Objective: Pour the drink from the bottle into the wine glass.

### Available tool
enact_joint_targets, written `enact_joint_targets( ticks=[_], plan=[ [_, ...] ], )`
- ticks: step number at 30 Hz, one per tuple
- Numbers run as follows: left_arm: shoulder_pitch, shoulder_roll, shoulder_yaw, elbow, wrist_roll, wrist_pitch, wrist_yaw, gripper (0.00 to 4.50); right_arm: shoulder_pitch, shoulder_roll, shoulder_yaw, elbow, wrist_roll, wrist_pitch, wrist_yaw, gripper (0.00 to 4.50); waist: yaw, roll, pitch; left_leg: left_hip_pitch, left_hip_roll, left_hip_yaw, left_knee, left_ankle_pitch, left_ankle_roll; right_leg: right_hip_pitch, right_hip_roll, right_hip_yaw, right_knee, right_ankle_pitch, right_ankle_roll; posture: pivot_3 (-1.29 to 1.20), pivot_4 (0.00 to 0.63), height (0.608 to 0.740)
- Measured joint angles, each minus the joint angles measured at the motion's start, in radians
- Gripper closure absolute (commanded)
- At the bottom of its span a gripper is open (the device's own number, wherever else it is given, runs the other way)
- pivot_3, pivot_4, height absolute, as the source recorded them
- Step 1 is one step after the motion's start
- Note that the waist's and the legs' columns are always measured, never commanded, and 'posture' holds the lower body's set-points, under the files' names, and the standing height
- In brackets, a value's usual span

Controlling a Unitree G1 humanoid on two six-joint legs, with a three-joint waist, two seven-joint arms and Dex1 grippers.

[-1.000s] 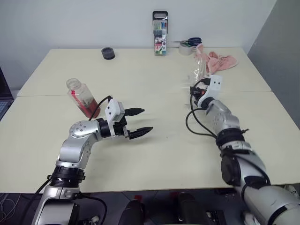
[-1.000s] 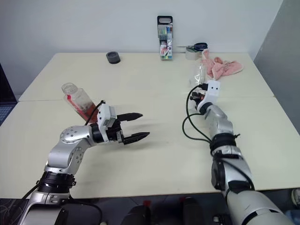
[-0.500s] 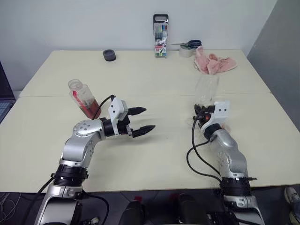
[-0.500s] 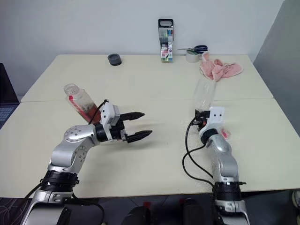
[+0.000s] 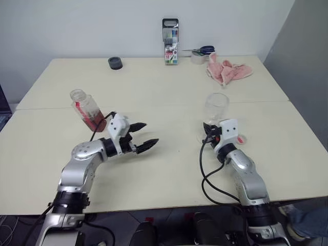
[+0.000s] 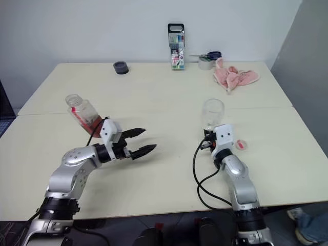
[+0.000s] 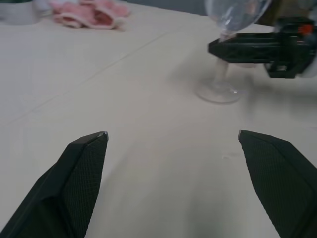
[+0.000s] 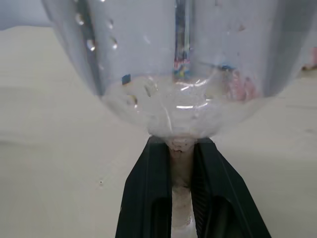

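The cream-coloured table, really two tops butted along a seam, carries everything here. Two arms work over it. The left gripper has its two black fingers spread wide with nothing between them, and it hovers beside one small clear plastic bottle, which stands open-mouthed and leaning behind that arm, its reddish-brown drink pooled in the lower half. The right gripper is clamped narrow on the stem of one clear stemmed wine glass, just under the rounded bowl, with the round foot on or barely above the tabletop; I cannot tell which.

Judging by this, the step in hand is placing and steadying the glass; no drink shows in the bowl, so the pour itself is not yet begun. The next move calls for the right gripper to let go of the stem, then the free left gripper to close around the bottle's body, lift it, bring its neck over the bowl and tilt gently.

Counted, largest down: one crumpled pink cloth, one tall marker case upright at the far edge, one pair of blue-handled scissors lying on one tape roll, one dark round cap-like object, and one small pinkish-red disc beside the glass, probably the bottle's screw cap.
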Motion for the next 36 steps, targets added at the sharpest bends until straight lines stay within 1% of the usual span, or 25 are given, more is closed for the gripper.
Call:
enact_joint_targets(
  ticks=[4,7,11,13,17,22,30,32,34,36],
  plan=[
    [0.093,0.043,0.06,-0.089,-0.012,0.043,0.047,0.0,-0.15,0.056,0.039,0.195,-0.015,-0.134,0.042,4.29,0.004,0.003,0.002,-0.001,0.0,0.0,0.0,0.0,0.0,-0.001,-0.001,-0.001,0.0,0.0,0.0,0.0,0.15,0.74],
    [0.129,0.058,0.095,-0.133,-0.024,0.072,0.069,0.0,-0.253,0.092,0.056,0.338,-0.026,-0.224,0.065,4.29,0.011,0.003,0.002,-0.003,-0.002,-0.001,0.001,0.0,0.0,-0.001,-0.002,-0.001,-0.001,0.0,0.0,0.0,0.15,0.74],
    [0.137,0.066,0.122,-0.168,-0.042,0.097,0.093,0.0,-0.341,0.119,0.072,0.532,-0.041,-0.312,0.092,4.29,0.019,0.003,0.002,-0.003,-0.003,-0.002,0.001,0.0,0.0,-0.001,-0.003,-0.001,-0.001,0.0,0.0,0.0,0.15,0.74],
    [0.138,0.072,0.134,-0.181,-0.047,0.104,0.102,0.0,-0.357,0.12,0.074,0.612,-0.052,-0.344,0.105,4.29,0.02,0.003,0.002,-0.003,-0.003,-0.002,0.001,0.0,0.0,-0.001,-0.003,-0.002,-0.001,0.0,0.0,0.0,0.15,0.74],
    [0.128,0.078,0.136,-0.184,-0.05,0.12,0.11,0.0,-0.384,0.12,0.073,0.681,-0.059,-0.4,0.131,4.29,0.016,0.003,0.002,-0.002,-0.002,-0.001,0.001,0.0,0.0,-0.001,-0.003,-0.001,-0.001,0.0,0.0,0.0,0.15,0.74],
    [0.074,0.093,0.136,-0.155,-0.046,0.113,0.116,0.0,-0.392,0.118,0.066,0.707,-0.063,-0.423,0.144,4.29,0.015,0.003,0.002,-0.002,-0.002,-0.001,0.001,0.0,0.0,-0.001,-0.002,-0.001,0.0,0.0,0.0,0.0,0.15,0.74],
    [0.039,0.117,0.135,-0.125,-0.061,0.03,-0.015,0.0,-0.391,0.117,0.064,0.707,-0.07,-0.429,0.153,4.29,0.013,0.003,0.002,-0.002,-0.002,-0.001,0.001,0.0,0.0,-0.001,-0.002,-0.001,0.0,0.0,0.0,0.0,0.15,0.74],
    [0.032,0.12,0.134,-0.109,-0.067,0.017,-0.044,0.0,-0.39,0.116,0.064,0.704,-0.07,-0.429,0.154,3.57,0.013,0.003,0.002,-0.002,-0.002,-0.001,0.001,0.0,0.0,-0.001,-0.002,-0.001,0.0,0.0,0.0,0.0,0.15,0.74],
    [0.018,0.12,0.134,-0.101,-0.074,0.008,-0.058,0.0,-0.385,0.113,0.064,0.702,-0.07,-0.424,0.156,3.06,0.013,0.003,0.002,-0.003,-0.003,-0.002,0.001,0.0,0.0,-0.001,-0.002,-0.002,-0.001,0.0,0.0,0.0,0.15,0.74],
    [0.004,0.12,0.134,-0.101,-0.076,0.002,-0.061,0.0,-0.372,0.112,0.064,0.703,-0.07,-0.415,0.161,2.31,0.013,0.003,0.002,-0.003,-0.002,-0.002,0.001,0.0,0.0,-0.001,-0.002,-0.001,-0.001,0.0,0.0,0.0,0.15,0.74]
  ],
)
